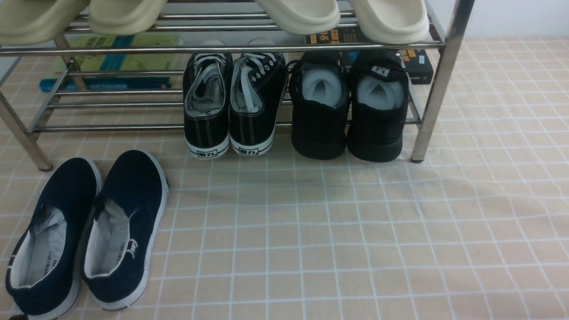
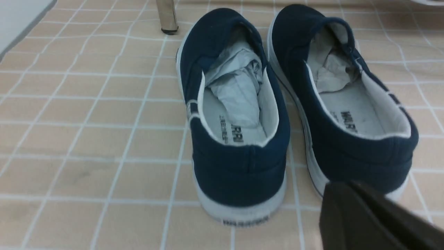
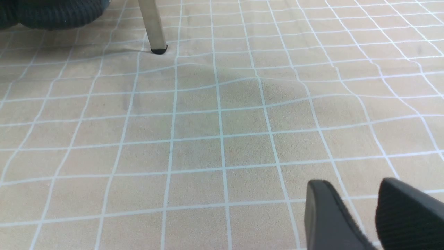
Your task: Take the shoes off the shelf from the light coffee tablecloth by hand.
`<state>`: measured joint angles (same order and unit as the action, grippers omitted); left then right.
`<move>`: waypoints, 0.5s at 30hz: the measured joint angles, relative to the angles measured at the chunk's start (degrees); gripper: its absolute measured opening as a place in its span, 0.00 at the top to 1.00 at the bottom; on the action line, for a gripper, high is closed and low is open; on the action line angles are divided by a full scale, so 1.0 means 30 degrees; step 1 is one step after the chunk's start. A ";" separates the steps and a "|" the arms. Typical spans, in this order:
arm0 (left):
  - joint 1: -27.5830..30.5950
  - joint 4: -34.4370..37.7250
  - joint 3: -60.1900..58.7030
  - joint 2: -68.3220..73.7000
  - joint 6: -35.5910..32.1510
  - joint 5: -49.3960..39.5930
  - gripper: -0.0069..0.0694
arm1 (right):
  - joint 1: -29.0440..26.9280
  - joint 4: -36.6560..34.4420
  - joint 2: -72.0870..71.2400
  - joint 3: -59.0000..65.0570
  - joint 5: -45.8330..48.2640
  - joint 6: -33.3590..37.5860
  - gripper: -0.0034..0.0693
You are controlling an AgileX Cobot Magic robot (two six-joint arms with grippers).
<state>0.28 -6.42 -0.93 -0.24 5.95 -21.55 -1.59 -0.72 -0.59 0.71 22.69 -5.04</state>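
The shoes, a pair of navy-blue slip-ons with white soles, stand side by side on the light coffee tablecloth (image 1: 333,231), in front of the shelf's left leg; one shoe (image 1: 53,231) is on the left and the other (image 1: 129,222) is to its right. Their heels face me in the left wrist view (image 2: 239,163). The chrome shelf (image 1: 222,48) stands behind them. My left gripper (image 2: 347,189) is just behind the right shoe's heel, fingers together and empty. My right gripper (image 3: 352,184) is low over bare cloth, open and empty. Neither gripper shows clearly in the front view.
Black lace-up sneakers (image 1: 231,106) and all-black sneakers (image 1: 351,111) sit on the shelf's lower tier, heels overhanging. Cream slippers (image 1: 298,15) lie on the upper tier. Books (image 1: 111,62) and a black box (image 1: 418,66) lie behind. A shelf leg (image 3: 152,24) stands ahead of the right gripper.
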 joint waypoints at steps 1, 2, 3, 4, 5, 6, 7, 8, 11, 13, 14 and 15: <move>0.0000 0.0025 -0.0021 -0.0080 0.0019 0.0093 0.89 | 0.0000 0.0000 0.0000 0.0000 0.0000 0.0000 0.62; 0.0000 0.0050 -0.0036 -0.0121 0.0073 0.0110 0.89 | 0.0000 0.0000 0.0000 0.0000 0.0000 0.0000 0.62; 0.0000 0.0081 -0.0036 -0.0124 0.0092 0.0091 0.89 | 0.0000 0.0000 0.0000 0.0000 0.0000 0.0000 0.62; 0.0000 0.0098 -0.0036 -0.0124 0.0092 0.0053 0.89 | 0.0000 0.0000 0.0000 0.0000 0.0000 0.0000 0.62; 0.0000 0.0098 -0.0036 -0.0124 0.0092 0.0053 0.89 | 0.0000 0.0000 0.0000 0.0000 0.0000 0.0000 0.62; 0.0000 0.0098 -0.0036 -0.0124 0.0120 0.0053 0.89 | 0.0000 0.0000 0.0000 0.0000 0.0000 0.0000 0.62; 0.0000 0.0098 -0.0036 -0.0124 0.0136 0.0053 0.89 | 0.0000 0.0000 0.0000 0.0000 0.0000 0.0000 0.62; 0.0000 0.0098 -0.0036 -0.0124 0.0136 0.0053 0.88 | 0.0000 0.0000 0.0000 0.0000 0.0000 0.0000 0.62; 0.0000 0.0098 -0.0036 -0.0124 0.0136 0.0053 0.88 | 0.0000 0.0000 0.0000 0.0000 0.0000 0.0000 0.62; 0.0000 0.0098 -0.0036 -0.0124 0.0136 0.0048 0.88 | 0.0000 0.0000 0.0000 0.0000 0.0000 0.0000 0.62; 0.0000 0.0081 -0.0036 -0.0124 0.0136 0.0048 0.88 | 0.0000 0.0000 0.0000 0.0000 0.0000 0.0000 0.62; 0.0000 0.0081 -0.0036 -0.0124 0.0136 0.0048 0.88 | 0.0000 0.0000 0.0000 0.0000 0.0000 0.0000 0.62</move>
<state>0.28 -6.18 -1.04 -0.61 6.36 -21.40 -1.59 -0.72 -0.59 0.71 22.69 -5.04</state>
